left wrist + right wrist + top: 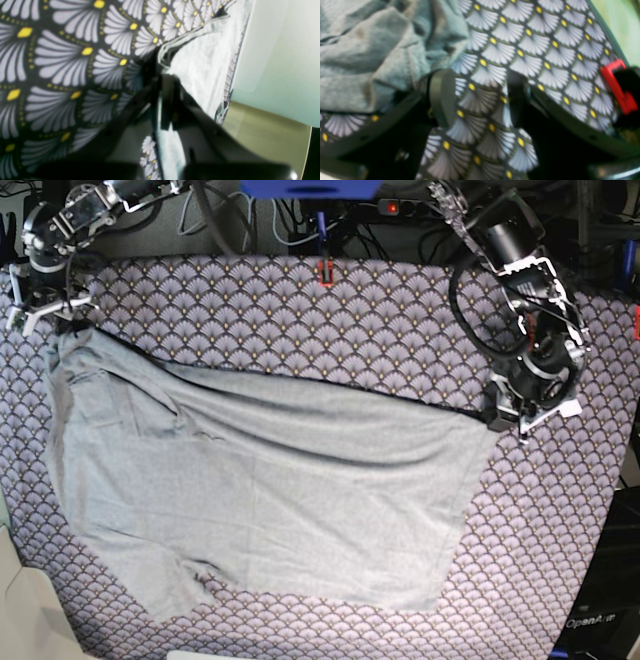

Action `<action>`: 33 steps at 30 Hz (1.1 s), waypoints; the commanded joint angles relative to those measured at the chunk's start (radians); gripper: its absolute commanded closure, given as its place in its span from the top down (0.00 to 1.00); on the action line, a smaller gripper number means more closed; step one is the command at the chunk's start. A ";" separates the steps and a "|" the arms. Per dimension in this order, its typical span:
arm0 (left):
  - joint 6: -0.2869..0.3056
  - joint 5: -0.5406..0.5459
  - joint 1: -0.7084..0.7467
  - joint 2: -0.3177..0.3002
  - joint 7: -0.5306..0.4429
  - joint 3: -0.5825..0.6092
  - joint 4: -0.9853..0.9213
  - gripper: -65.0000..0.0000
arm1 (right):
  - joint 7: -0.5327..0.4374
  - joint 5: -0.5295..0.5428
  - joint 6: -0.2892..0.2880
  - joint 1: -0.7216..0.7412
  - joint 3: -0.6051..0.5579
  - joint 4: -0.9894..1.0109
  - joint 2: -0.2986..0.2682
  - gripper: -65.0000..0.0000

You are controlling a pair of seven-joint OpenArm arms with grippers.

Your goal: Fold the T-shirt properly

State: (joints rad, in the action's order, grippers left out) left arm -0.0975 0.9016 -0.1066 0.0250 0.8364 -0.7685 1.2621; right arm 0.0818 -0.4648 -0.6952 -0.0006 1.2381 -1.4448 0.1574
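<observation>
The light grey T-shirt [260, 500] lies spread across the purple fan-patterned cloth, with its upper edge folded over in a diagonal line. My left gripper [497, 413] is shut on the shirt's right corner. In the left wrist view its fingers [160, 75] pinch the hemmed edge of the T-shirt [205, 62]. My right gripper [62, 320] stands open at the shirt's far left corner. In the right wrist view its open fingers [440, 95] straddle only patterned cloth, and the bunched T-shirt [370, 55] lies just beyond the left finger.
The patterned cloth [400, 330] covers the whole table. A red clamp [325, 272] holds it at the back edge, and another red clamp [617, 85] shows near my right gripper. Cables crowd the back. A pale box [30, 610] sits at the front left corner.
</observation>
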 commanded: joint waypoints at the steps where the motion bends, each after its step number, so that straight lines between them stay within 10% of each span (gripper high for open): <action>1: 0.015 0.018 -0.018 -0.010 -0.002 0.002 0.014 0.00 | -0.024 0.019 -0.003 -0.006 0.015 -0.038 -0.009 0.53; 18: 0.015 0.018 -0.018 -0.010 0.001 0.002 0.014 0.00 | -0.460 0.013 -0.003 -0.186 -0.085 -0.123 0.000 0.54; 33: 0.017 0.020 -0.018 -0.006 0.002 0.002 0.014 0.00 | -0.715 -0.357 -0.003 -0.192 -0.110 -0.052 0.000 0.66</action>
State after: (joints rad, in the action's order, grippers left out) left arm -0.0967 0.9012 -0.1062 0.0257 0.8371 -0.7685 1.2621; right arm -0.6052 -0.8345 -0.6983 -0.1947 1.1248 -1.4826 0.1665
